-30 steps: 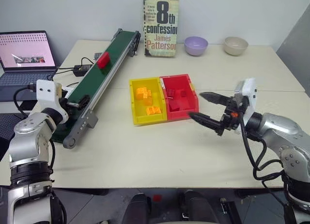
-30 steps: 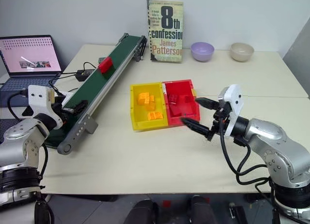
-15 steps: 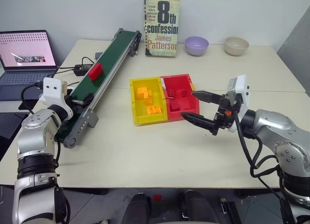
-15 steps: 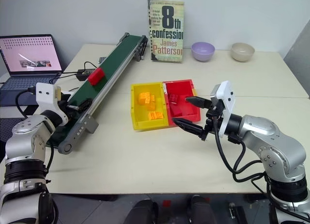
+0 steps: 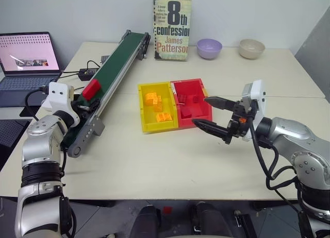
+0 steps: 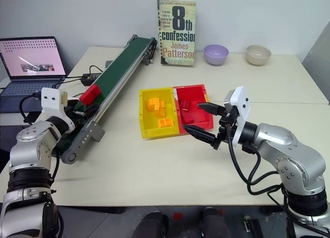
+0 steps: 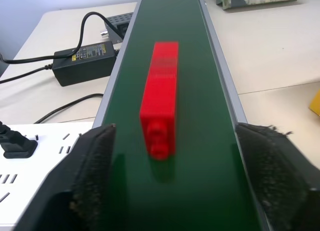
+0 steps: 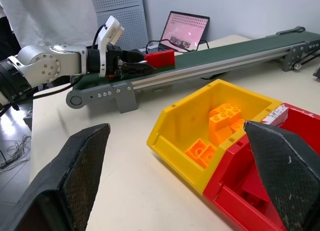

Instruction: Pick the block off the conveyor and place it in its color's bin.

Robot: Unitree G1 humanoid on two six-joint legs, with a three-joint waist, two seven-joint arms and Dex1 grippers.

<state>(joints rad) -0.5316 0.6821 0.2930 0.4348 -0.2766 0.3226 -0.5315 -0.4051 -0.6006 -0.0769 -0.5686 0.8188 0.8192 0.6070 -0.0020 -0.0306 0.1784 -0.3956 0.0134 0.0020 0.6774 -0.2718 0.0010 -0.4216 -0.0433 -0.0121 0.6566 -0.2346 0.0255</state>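
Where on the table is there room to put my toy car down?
The near table, in front of the yellow bin and red bin, is bare. So is the far right, before the bowls. It is crowded by the conveyor, cables and laptop.

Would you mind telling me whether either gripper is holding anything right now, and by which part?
Nothing is held. The red block lies on the conveyor between the left gripper's open jaws, untouched; the right gripper is empty.
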